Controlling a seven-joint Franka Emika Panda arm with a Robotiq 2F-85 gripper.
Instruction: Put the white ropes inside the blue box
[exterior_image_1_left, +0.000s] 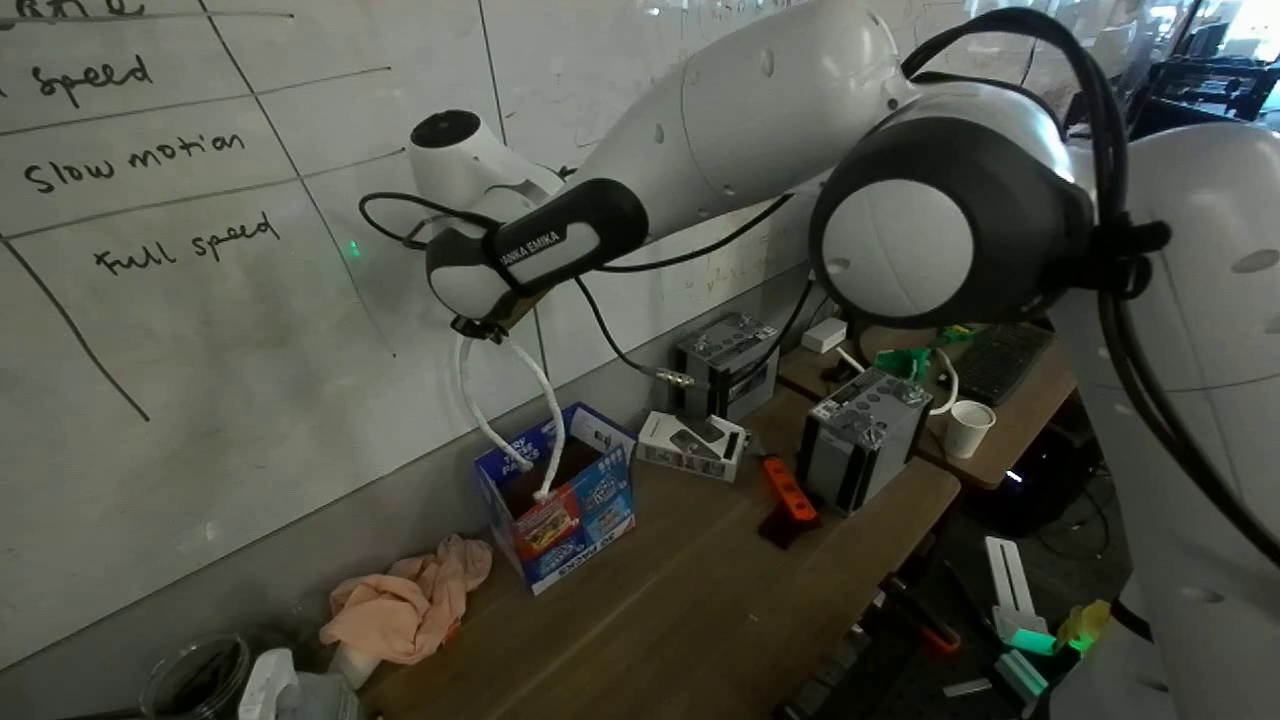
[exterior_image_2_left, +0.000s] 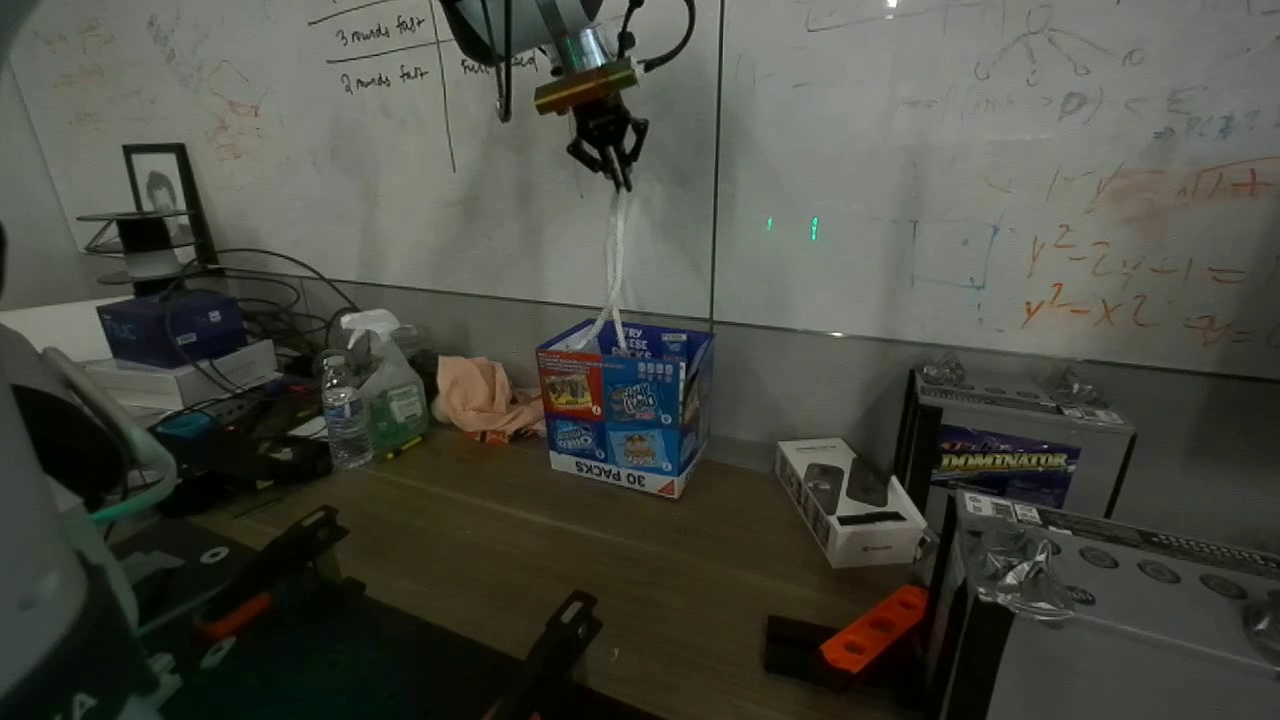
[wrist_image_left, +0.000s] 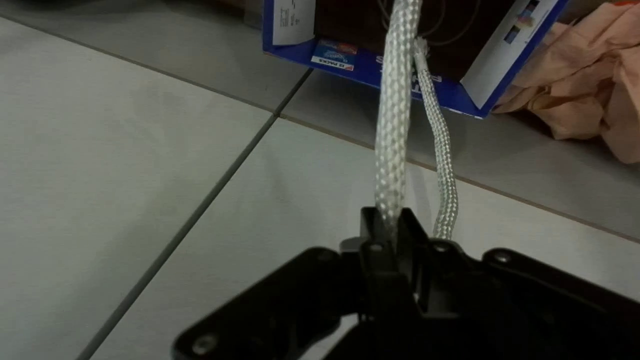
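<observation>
While in gripper (exterior_image_2_left: 621, 185), rope (wrist_image_left: 392, 135) over box (exterior_image_2_left: 618, 415)

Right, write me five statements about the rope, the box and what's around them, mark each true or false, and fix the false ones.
1. The gripper is shut on the rope. True.
2. The box is closed on top. False: its top is open.
3. The cloth lies inside the box. False: it lies outside, beside it.
4. The spray bottle stands upright. True.
5. The rope lies on the cloth. False: it hangs from the gripper.
</observation>
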